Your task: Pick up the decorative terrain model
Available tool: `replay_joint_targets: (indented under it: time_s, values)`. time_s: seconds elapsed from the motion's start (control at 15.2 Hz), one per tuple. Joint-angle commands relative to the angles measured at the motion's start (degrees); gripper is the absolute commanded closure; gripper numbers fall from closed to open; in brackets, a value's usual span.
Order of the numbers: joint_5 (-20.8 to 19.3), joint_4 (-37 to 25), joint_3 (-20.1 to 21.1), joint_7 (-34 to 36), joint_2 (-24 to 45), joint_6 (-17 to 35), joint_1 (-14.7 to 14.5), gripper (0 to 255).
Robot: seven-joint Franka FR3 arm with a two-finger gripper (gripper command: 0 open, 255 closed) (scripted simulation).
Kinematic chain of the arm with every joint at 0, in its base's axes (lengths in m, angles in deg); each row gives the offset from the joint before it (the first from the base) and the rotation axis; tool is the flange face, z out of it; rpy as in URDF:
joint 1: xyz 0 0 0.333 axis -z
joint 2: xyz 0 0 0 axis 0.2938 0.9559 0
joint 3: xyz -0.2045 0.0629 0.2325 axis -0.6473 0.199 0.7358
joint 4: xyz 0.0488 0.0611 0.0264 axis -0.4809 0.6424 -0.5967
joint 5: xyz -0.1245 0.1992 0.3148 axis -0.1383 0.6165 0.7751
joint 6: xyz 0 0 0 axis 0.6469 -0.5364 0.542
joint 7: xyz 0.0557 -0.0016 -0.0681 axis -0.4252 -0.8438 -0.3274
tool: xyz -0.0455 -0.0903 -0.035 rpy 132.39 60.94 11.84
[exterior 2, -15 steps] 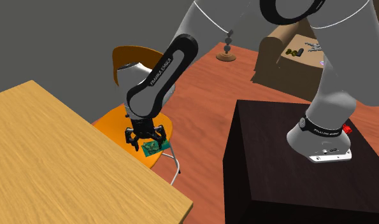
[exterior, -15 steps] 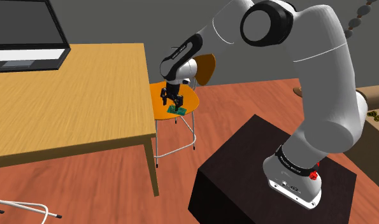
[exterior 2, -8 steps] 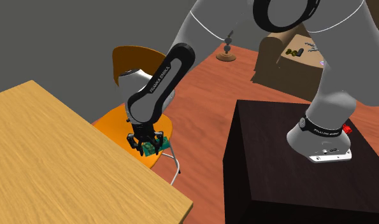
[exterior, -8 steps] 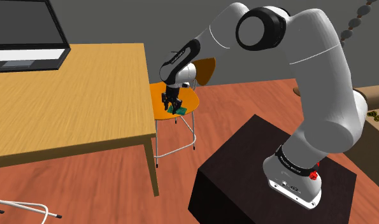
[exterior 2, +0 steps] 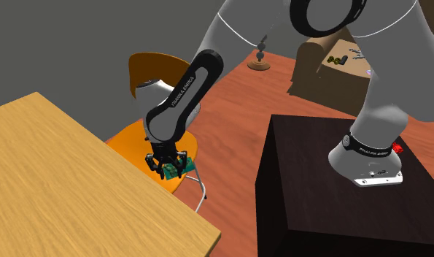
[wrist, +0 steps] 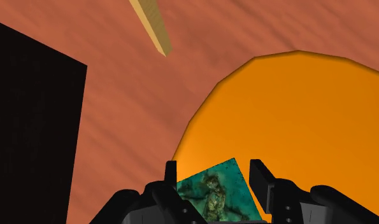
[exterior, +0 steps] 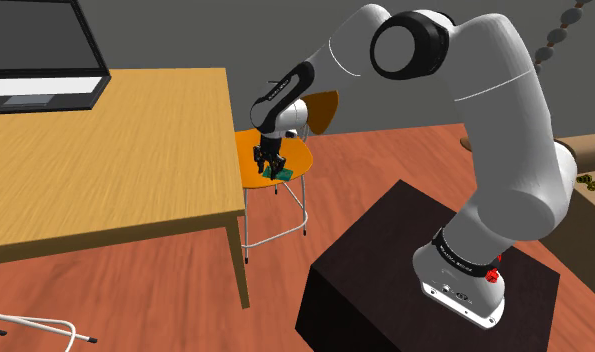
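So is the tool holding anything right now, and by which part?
No: the tool is open around the green terrain model, not yet clasping its two opposite side edges. The model lies on the orange chair seat, not yet lifted.

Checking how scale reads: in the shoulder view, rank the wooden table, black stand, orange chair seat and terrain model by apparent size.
1. Wooden table, largest.
2. Black stand, next, though it sits nearer the camera, which inflates it.
3. Orange chair seat, clearly smaller.
4. Terrain model, a green patch on the seat, smallest by far.
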Motion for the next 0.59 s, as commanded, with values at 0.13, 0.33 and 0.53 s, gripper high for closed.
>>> replay_joint_targets:
  time_s: [0.13, 0.33, 0.53]
  values:
    - [-0.07, 0.81, -0.12, 0.31, -1.91, -0.97, 0.05, 255]
    - [-0.15, 1.45, -0.17, 0.64, -3.82, -2.22, 0.06, 255]
    - [-0.24, 1.99, -0.21, 0.98, -5.69, -3.53, 0.07, 255]
